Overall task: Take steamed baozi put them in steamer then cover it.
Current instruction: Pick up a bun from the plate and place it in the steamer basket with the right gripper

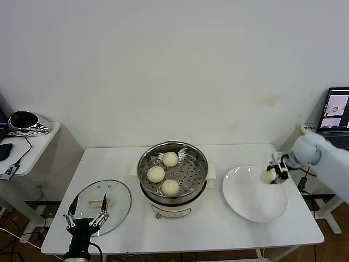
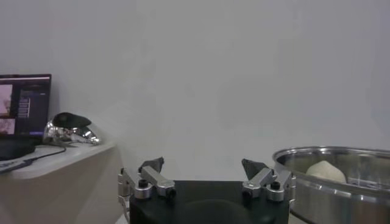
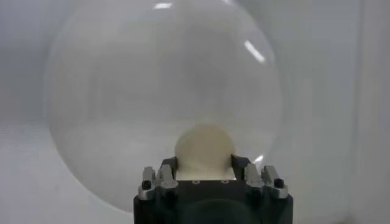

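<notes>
The shiny steamer (image 1: 173, 170) stands mid-table on its white base, with three cream baozi (image 1: 170, 159) (image 1: 156, 174) (image 1: 170, 188) on its perforated tray. My right gripper (image 1: 271, 174) is shut on the fourth baozi (image 1: 267, 176) above the far right part of the white plate (image 1: 254, 197). In the right wrist view the bun (image 3: 204, 149) sits between the fingers (image 3: 238, 164) over the plate (image 3: 122, 115). My left gripper (image 1: 86, 211) is open and empty over the near edge of the glass lid (image 1: 101, 205). The left wrist view shows the steamer rim (image 2: 341, 179) and one bun (image 2: 326, 171).
A side table (image 1: 27, 144) with a shiny object (image 1: 24, 121) stands at the left. A laptop (image 1: 335, 112) stands at the far right. The lid's cream handle (image 1: 98, 201) lies flat on the glass.
</notes>
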You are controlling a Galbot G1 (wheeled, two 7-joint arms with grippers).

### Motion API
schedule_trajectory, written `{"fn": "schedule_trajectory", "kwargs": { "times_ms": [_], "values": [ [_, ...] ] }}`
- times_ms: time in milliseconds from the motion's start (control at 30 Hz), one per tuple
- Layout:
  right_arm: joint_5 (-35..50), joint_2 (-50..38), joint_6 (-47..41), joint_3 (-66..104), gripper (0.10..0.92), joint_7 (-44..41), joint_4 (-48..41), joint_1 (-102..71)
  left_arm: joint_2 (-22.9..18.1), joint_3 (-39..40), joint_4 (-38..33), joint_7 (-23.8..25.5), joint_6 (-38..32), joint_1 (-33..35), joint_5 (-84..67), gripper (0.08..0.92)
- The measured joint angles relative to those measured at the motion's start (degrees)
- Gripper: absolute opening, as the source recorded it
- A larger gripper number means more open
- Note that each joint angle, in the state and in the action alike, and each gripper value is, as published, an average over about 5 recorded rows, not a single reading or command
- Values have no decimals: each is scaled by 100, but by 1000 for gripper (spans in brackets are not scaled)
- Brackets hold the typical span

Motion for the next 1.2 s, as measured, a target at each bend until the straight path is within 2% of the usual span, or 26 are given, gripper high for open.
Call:
{"fn": "schedule_trajectory", "kwargs": {
  "times_ms": [300,600,900,1200],
  "values": [
    [1075,4,-335,-1394,552,-80,943,1910,18,-2,-11,-5,-27,-28,-16,823],
    [2274,660,-977,-2623,551,152,1687,3430,-35,13,-39,-28,-47,-53,-21,823],
    [3242,1538,-1914,-3147,558,766,1869,3728,-78,-30,-65,-52,-59,-52,-14,823],
    [3594,2307,-2617,-3265,560,1456,1602,3277,-97,-71,-81,-54,-62,-80,-19,823]
  ]
}}
